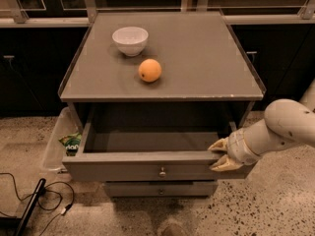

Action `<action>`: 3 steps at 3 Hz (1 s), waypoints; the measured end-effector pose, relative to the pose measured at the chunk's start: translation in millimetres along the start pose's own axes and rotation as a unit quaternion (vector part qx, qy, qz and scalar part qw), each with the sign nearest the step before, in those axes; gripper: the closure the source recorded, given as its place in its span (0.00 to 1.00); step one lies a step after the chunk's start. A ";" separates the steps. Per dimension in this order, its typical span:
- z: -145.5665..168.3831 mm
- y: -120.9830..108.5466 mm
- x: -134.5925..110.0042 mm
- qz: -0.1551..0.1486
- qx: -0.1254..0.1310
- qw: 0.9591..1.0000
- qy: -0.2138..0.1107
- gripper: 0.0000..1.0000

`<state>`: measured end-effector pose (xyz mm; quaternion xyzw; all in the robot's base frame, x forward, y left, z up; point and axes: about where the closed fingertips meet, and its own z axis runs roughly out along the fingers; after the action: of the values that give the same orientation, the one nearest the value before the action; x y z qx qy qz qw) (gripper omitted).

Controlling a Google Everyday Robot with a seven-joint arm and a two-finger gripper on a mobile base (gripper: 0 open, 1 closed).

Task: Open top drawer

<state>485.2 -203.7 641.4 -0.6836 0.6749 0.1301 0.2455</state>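
Found the top drawer [123, 168] low in the frame, at six o'clock from the cabinet top [197, 58], slid well out from under it. Could see right down into the deep grey box, floor bare as far as shown. Spotted the small brass knob [162, 171] at the middle of the flat front, untouched.

Picked out the gripper [211, 157] at four o'clock, against the right end of that front, pale fingers [219, 144] nearly closed. Looked to have one finger over the top edge and one across the face. Couldn't tell whether that amounted to a grip or just a touch. Nothing else held.

Judged the job mostly done: opened far enough to reach in. Left only a last bit of travel, if any, and then a release.

Read the drawer's long axis along the front, nine o'clock to three. Front faced six o'clock, toward the camera, with the slide running twelve to six.

Noted a white bowl [130, 40] and an orange [149, 70] on the top at eleven o'clock, and a narrower drawer [160, 188] shut below.
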 end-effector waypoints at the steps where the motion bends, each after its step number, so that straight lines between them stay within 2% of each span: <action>1: -0.1 0.6 0.2 0.000 0.000 1.000 0.000 0.86; 3: 0.0 0.7 0.1 0.000 0.000 1.000 0.000 0.39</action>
<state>484.5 -203.8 641.3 -0.6837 0.6749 0.1302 0.2451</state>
